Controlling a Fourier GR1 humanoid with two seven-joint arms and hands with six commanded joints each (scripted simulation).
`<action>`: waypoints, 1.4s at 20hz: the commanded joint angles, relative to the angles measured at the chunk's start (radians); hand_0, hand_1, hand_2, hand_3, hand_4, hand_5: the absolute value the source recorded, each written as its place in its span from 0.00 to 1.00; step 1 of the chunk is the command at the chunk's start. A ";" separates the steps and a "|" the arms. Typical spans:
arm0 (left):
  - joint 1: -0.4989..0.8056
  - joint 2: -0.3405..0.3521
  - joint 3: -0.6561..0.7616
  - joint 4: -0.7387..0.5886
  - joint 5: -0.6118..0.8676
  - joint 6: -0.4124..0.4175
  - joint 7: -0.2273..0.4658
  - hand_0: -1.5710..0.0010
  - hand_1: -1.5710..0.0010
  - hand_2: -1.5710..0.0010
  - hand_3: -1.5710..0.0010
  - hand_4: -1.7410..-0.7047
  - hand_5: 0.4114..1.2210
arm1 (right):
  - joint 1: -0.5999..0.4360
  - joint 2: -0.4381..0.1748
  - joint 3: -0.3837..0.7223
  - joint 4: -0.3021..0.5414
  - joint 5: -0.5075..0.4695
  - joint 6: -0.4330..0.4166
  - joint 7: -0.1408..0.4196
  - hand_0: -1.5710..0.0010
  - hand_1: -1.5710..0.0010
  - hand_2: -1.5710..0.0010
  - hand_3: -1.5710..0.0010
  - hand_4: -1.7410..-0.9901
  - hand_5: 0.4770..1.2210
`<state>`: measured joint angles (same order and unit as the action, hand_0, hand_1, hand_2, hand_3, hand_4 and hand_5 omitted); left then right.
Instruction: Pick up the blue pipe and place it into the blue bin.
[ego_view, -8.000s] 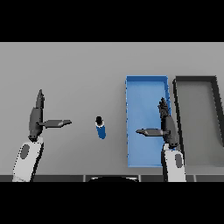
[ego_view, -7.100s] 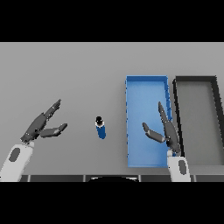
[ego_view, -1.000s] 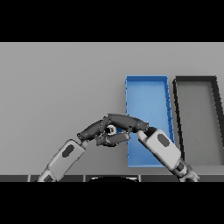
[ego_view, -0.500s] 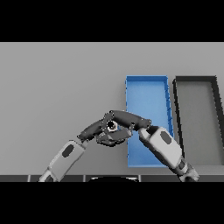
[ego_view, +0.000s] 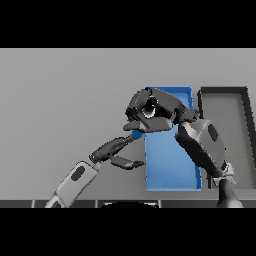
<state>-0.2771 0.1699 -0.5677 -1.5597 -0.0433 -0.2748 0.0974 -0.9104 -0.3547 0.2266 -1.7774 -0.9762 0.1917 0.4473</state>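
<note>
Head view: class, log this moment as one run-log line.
right hand: shut on blue pipe, at blue bin's left wall | left hand: open, beside bin | grey bin: right of blue bin

grey table (ego_view: 65, 100) bears blue bin (ego_view: 170, 170), dark bin (ego_view: 227, 107).

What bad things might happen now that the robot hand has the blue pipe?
The right robot hand holds the blue pipe curled in its fingers, at the left edge of the blue bin. If it lets go now, the pipe might land on the grey table instead. The left robot hand is open just below, so the pipe might bump it.
</note>
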 joint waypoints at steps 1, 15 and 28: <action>0.000 0.011 0.006 0.002 -0.003 0.000 -0.016 1.00 1.00 1.00 1.00 0.80 0.11 | -0.036 -0.018 -0.015 0.027 -0.001 -0.006 -0.010 0.00 0.00 0.00 0.00 0.03 0.87; 0.038 0.030 0.010 -0.014 0.012 -0.011 -0.030 1.00 1.00 1.00 1.00 0.82 0.09 | 0.073 -0.208 -0.070 0.400 0.145 -0.160 -0.013 0.00 0.00 0.00 0.00 0.00 0.87; 0.027 0.017 0.009 -0.024 0.020 -0.007 0.000 1.00 1.00 1.00 1.00 0.83 0.05 | 0.363 -0.265 0.196 0.434 0.129 -0.329 0.162 0.00 0.07 0.11 0.29 0.26 0.88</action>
<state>-0.2499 0.1858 -0.5595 -1.5833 -0.0233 -0.2817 0.0977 -0.5471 -0.6191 0.4228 -1.3437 -0.8492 -0.1369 0.6093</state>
